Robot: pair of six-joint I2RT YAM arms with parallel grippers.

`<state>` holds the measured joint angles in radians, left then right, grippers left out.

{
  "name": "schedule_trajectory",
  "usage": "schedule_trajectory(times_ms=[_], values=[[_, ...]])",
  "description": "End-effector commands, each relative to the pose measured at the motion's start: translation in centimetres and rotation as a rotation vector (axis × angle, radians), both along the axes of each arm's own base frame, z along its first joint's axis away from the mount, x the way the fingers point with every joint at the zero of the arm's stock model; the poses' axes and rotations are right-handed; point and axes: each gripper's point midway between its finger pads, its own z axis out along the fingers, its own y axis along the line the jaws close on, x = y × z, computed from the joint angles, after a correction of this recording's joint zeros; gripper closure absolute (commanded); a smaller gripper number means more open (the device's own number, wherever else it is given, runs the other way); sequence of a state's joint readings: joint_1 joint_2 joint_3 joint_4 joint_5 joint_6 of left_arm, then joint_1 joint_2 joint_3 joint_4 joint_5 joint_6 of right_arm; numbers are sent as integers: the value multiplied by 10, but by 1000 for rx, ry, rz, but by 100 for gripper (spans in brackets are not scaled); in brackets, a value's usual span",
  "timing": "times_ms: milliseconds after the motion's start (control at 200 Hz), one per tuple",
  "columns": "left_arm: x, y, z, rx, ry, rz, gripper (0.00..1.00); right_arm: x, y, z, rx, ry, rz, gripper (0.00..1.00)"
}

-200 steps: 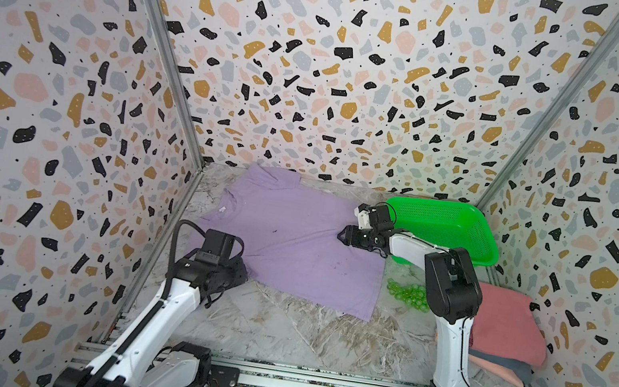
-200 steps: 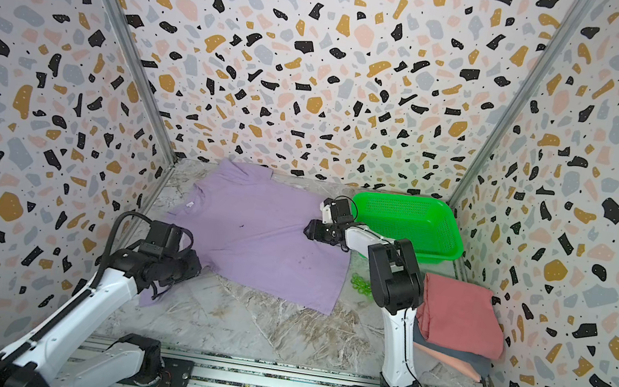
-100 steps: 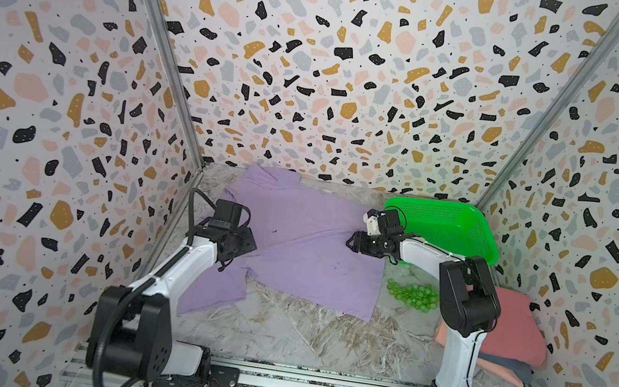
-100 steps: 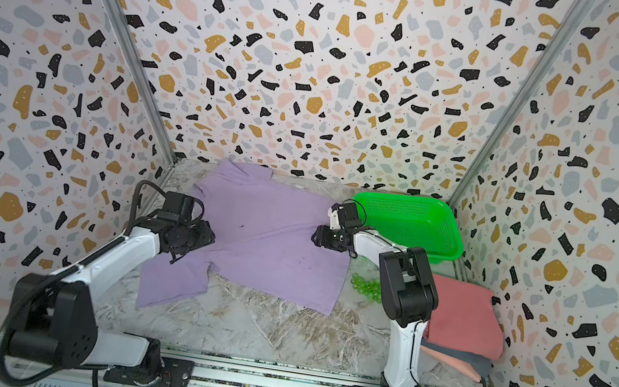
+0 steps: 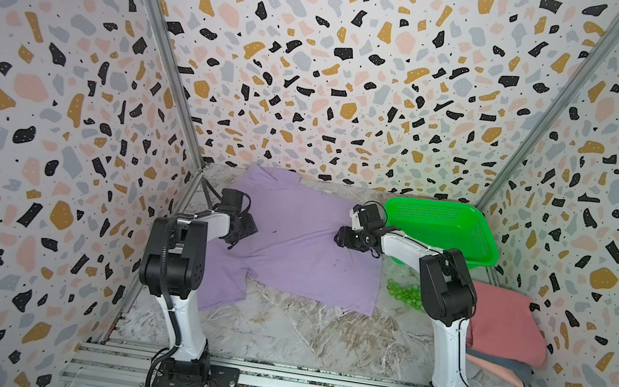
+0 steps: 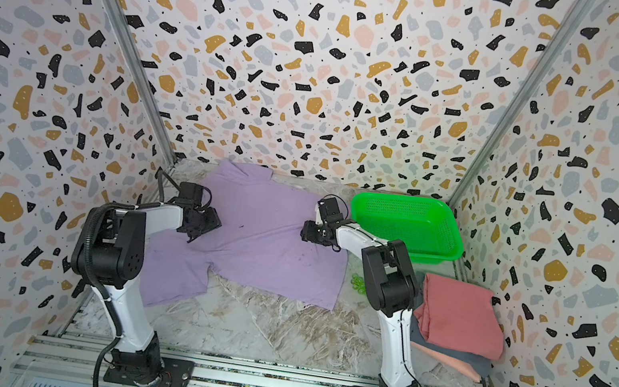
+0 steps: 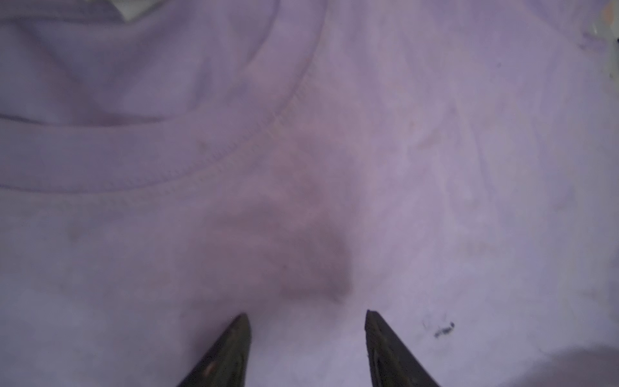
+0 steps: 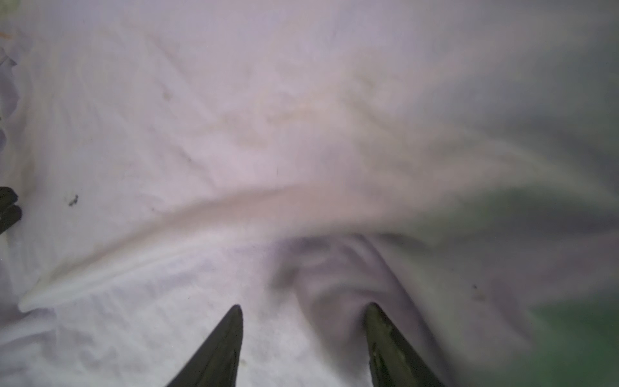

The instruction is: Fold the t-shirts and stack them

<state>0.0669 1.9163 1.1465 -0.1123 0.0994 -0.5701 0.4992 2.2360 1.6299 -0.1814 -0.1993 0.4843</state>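
A large lavender t-shirt (image 5: pixel 304 244) lies spread across the back of the marble table (image 5: pixel 319 335), one sleeve (image 5: pixel 221 286) flat at the front left. My left gripper (image 5: pixel 233 239) hovers open over the shirt near its collar seam (image 7: pixel 201 160); the left wrist view shows the gripper (image 7: pixel 306 316) with only flat cloth between the tips. My right gripper (image 5: pixel 341 236) stands open low on the shirt's right part, where the cloth puckers against one fingertip (image 8: pixel 375 321). Folded t-shirts are stacked at the right: salmon (image 5: pixel 502 322) on top, grey-blue (image 5: pixel 504 362) under it.
A green mesh basket (image 5: pixel 441 228) stands at the back right, close behind the right arm. A cluster of small green balls (image 5: pixel 405 294) lies between the shirt's right edge and the stack. Patterned walls close in on three sides.
My left gripper let go of the front-left sleeve, opened, and moved straight back onto the shirt near the collar. The sleeve now lies flat. My right gripper is about where it was.
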Motion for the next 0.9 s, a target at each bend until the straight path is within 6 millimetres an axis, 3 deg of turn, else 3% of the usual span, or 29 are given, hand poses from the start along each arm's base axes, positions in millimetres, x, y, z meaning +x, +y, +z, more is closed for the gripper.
schedule_trajectory(times_ms=[0,120,295,380,471,591,721,786,891], values=[[-23,34,-27,6,84,100,43,5,-9,-34,-82,86,-43,41],[-52,46,-32,7,114,132,43,27,9,-42,-61,93,-28,41],[-92,39,-42,-27,162,171,43,55,37,-40,-18,80,4,41],[-99,34,-44,-60,159,190,44,60,39,-39,-12,74,4,40],[-93,30,-40,-85,148,175,44,61,33,-38,-17,77,-2,41],[-70,32,-19,-61,98,127,43,48,23,-17,-49,57,18,41],[-52,38,29,-6,12,76,42,25,7,26,-58,-34,24,40],[-65,48,42,61,34,102,40,12,-2,54,-46,-85,38,38],[-111,59,45,113,110,157,36,-18,-19,81,-40,-109,53,34]])
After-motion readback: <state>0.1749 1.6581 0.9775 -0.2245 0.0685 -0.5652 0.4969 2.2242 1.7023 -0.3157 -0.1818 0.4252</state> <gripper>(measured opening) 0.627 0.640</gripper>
